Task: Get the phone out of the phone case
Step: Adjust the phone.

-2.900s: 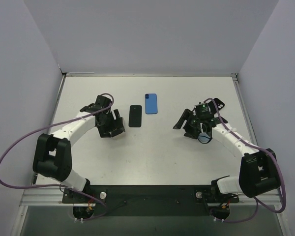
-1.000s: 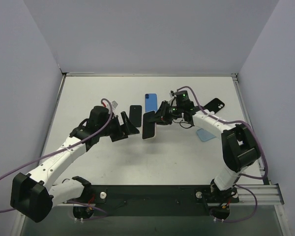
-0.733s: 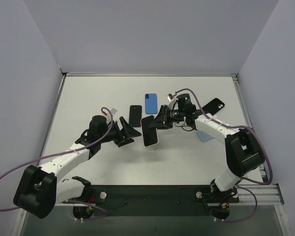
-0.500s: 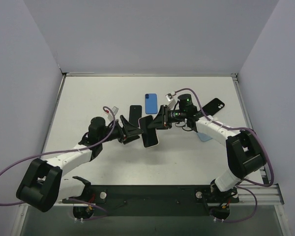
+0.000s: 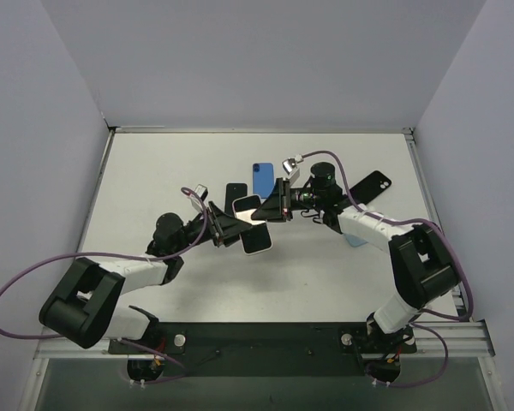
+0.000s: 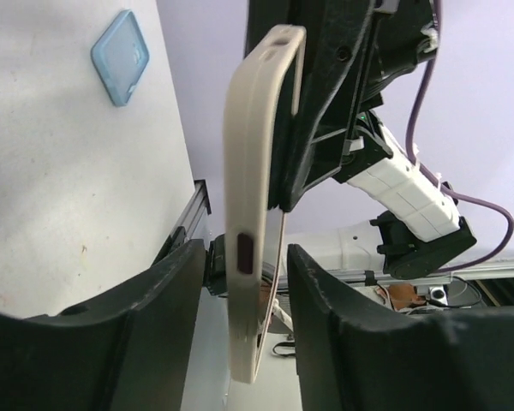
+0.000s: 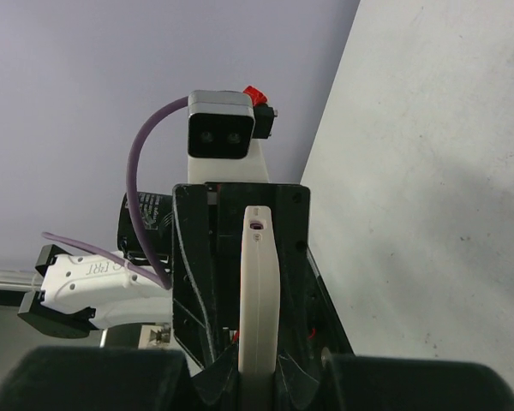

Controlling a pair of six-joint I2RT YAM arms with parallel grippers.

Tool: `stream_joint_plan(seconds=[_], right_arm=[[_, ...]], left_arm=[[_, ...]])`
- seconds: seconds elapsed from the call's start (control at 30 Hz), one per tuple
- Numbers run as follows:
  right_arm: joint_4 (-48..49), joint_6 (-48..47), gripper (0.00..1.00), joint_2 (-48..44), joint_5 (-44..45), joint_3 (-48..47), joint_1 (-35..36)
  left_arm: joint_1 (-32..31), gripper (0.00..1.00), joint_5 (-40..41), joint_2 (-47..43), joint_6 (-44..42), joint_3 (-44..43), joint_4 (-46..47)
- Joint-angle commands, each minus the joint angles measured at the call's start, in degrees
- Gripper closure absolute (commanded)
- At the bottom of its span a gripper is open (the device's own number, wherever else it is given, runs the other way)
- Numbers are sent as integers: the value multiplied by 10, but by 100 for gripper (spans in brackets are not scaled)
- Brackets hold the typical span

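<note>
**Top view.** A white table (image 5: 154, 171) sits inside three plain lavender walls (image 5: 257, 60), with a dark rail along its near edge. There are two arms. They meet over the middle of the table on one cream phone case (image 5: 255, 233), which is held off the surface. The right gripper (image 5: 274, 207) is at the case's 1 o'clock and the left gripper (image 5: 238, 224) is at its 9 o'clock.

Four loose things lie around the cream case:
- a black phone (image 5: 234, 193) at 11 o'clock
- a blue phone (image 5: 263, 178) at 12 o'clock
- a black case (image 5: 370, 184) at 2 o'clock
- a pale blue case (image 5: 354, 237) at 3 o'clock

**Left wrist view.** The cream case (image 6: 255, 214) stands edge-on between the left fingers (image 6: 154, 334). They do not press on it yet. The pale blue case (image 6: 120, 56) lies on the table at 11 o'clock.

**Right wrist view.** The right gripper (image 7: 259, 377) is clamped on the cream case's (image 7: 259, 291) narrow edge. The left wrist's camera (image 7: 222, 133) is at 12 o'clock beyond it. The white table (image 7: 428, 171) fills the 3 o'clock side. The phone itself cannot be made out inside the case.
</note>
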State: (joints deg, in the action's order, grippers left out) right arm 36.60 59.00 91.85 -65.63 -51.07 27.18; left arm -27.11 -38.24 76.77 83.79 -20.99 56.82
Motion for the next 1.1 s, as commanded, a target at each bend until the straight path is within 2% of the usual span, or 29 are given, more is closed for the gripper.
stream_joint_plan(seconds=[0.0,0.1,0.13,0.17,0.23,0.27,0.33,0.37,0.43,0.47,0.53,0.7,0.83,1.0,1.07], right_arm=[[64,28,100,3,-37,-15,14],[-3,-12,100,5,-28,-29,21],[-37,-31,100,3,-22,-36,23],[-123,-91,100,1,-11,-59,29],[-206,-148,100,-4,10,-83,37],[-275,-186,100,-7,18,-97,40],[-350,-214,81,-12,55,-126,38],[-364,-232,61,-20,72,-132,36],[-396,-237,49,-34,106,-128,17],[-395,-234,44,-52,111,-122,9],[-395,-231,41,-68,121,-107,-10],[-378,-207,41,-102,120,-81,-16],[-249,-115,43,-106,89,-34,-7],[-163,-67,43,-89,77,-30,25],[-104,-28,47,-75,68,-24,44]], left_arm=[[0,58,1,18,43,3,133],[0,76,1,23,46,-2,137],[0,84,0,24,47,-3,135],[0,91,-2,24,48,-7,131],[0,100,-3,24,52,-10,132],[0,100,-3,24,52,-13,131],[5,100,-2,21,53,-14,130],[8,100,-1,19,55,-14,128],[24,100,-3,11,58,-14,124],[29,100,-3,7,59,-15,120],[45,100,-4,-5,64,-16,116],[68,100,1,-32,59,-25,74],[75,100,0,-41,52,-37,53],[79,100,-1,-32,59,-42,59],[80,100,-1,-26,68,-43,73]])
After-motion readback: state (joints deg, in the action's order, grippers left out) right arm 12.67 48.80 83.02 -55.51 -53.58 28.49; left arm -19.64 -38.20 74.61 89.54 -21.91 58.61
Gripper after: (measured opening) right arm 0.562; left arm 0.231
